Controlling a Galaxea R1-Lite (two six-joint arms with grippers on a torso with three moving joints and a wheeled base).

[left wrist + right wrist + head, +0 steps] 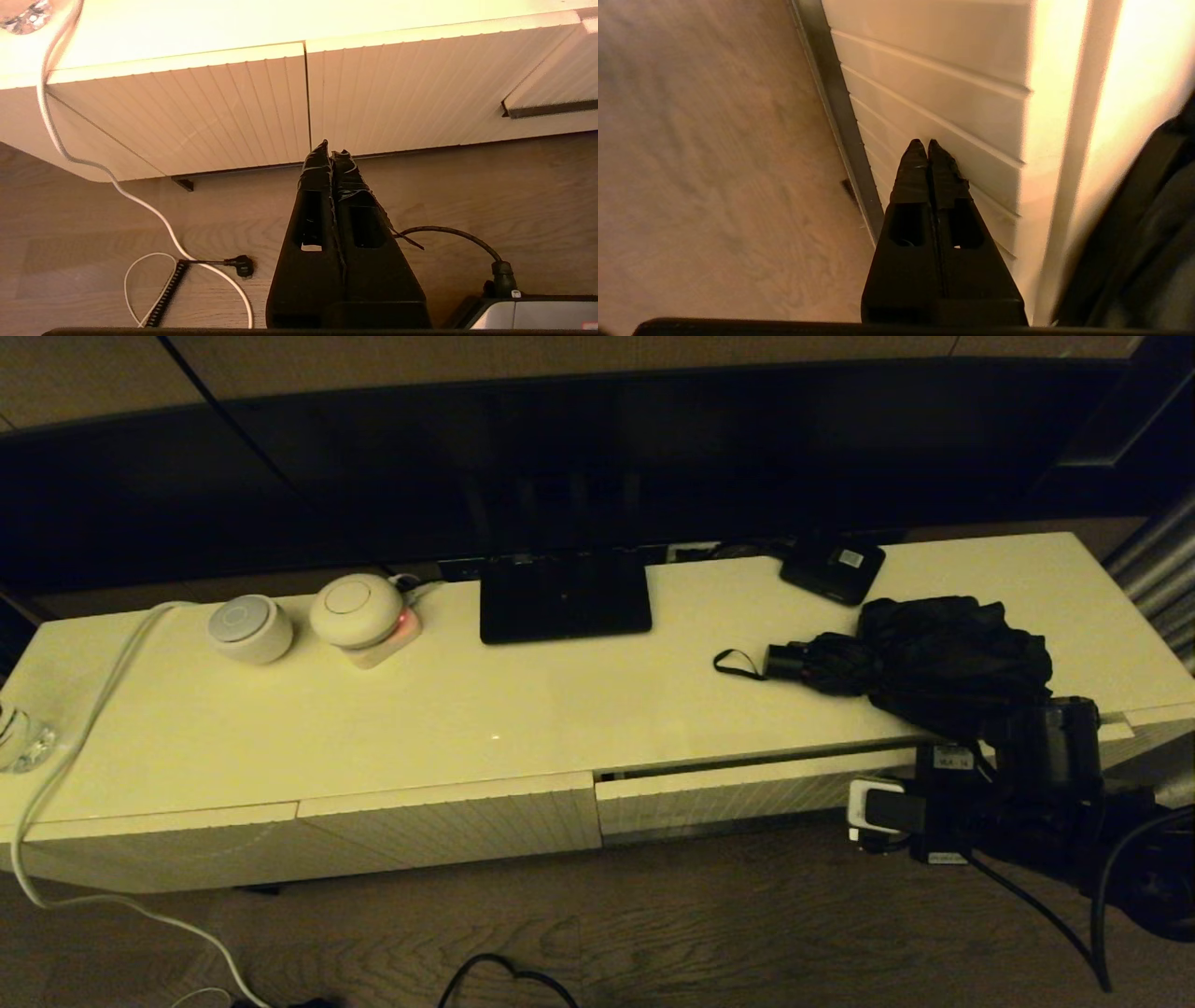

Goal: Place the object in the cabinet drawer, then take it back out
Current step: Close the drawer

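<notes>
Right pincer (923, 145) (fingers pressed together, holding nothing) against the ribbed front of the cabinet drawer (747, 795); left pincer (331, 153) closed near the floor; farther back, the umbrella (924, 663) lies on the tabletop (420, 719).

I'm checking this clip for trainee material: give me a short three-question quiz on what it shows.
1. True or false: the umbrella lies on top of the cabinet.
2. The right gripper is: A) shut, empty, by the ribbed drawer front; B) holding the umbrella; C) open above the cabinet.
3. Fill in: the left gripper is ____ and hangs above the floor.

Key: 1 true; 2 A; 3 shut.
</notes>
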